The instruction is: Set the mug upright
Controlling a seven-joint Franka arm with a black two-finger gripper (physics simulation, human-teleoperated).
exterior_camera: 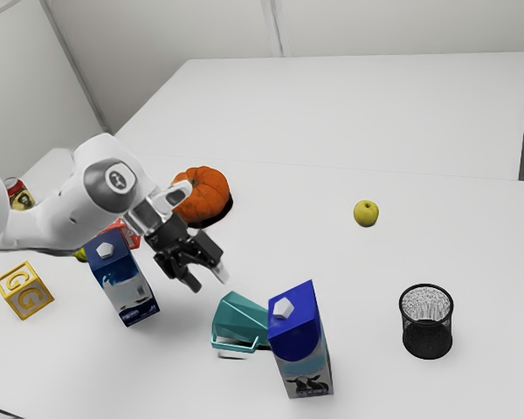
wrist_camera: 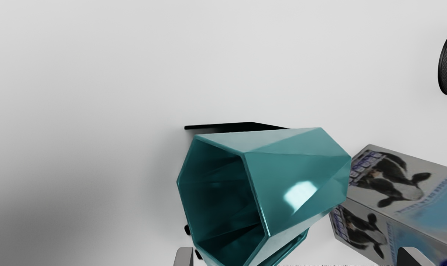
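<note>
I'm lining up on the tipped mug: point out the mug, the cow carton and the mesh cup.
Mug [wrist_camera: 282,166]: wrist view, outer wall.
Cow carton [exterior_camera: 302,367]: exterior view, side face.
Mesh cup [exterior_camera: 427,339]: exterior view, outer wall.

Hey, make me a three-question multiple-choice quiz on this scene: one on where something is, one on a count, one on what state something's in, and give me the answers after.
1. Which thing is nearest the mug?
A) the pumpkin
B) the cow carton
C) the yellow apple

2. How many blue-topped cartons show in the exterior view?
A) one
B) four
C) two

3. How does the mug sit?
A) on its side
B) upright
C) upside down

Answers:
1. B: both views show the cow carton right by the mug, at the end away from its mouth.
2. C: the cow carton is one, and the other carton stands partly behind the arm.
3. A: its open mouth faces sideways in the wrist view.
</note>
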